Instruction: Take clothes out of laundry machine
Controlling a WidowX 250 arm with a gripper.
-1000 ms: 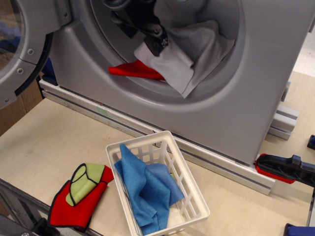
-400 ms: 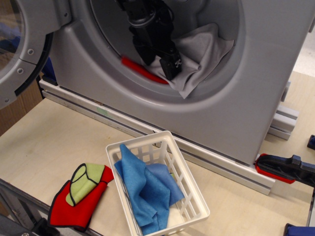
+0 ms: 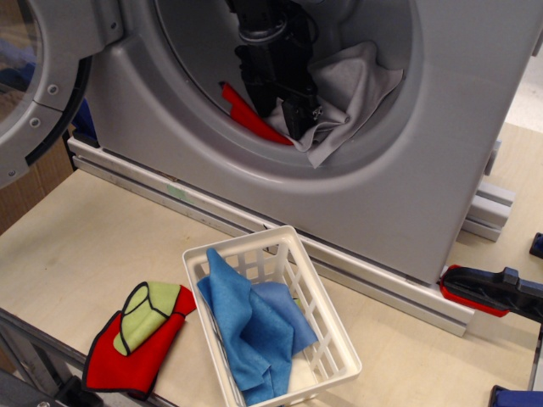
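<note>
Reaching deep into the laundry machine (image 3: 280,182) drum, the gripper (image 3: 303,119) pressed on the grey cloth (image 3: 361,80) beside the red cloth (image 3: 250,119), presumably to grasp it, though whether its jaws were closed could not be told

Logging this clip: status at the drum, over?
Pincer down in drum, on grey cloth; grip unclear. Red cloth beside it, both inside machine. Door open, nothing blocking.
</note>
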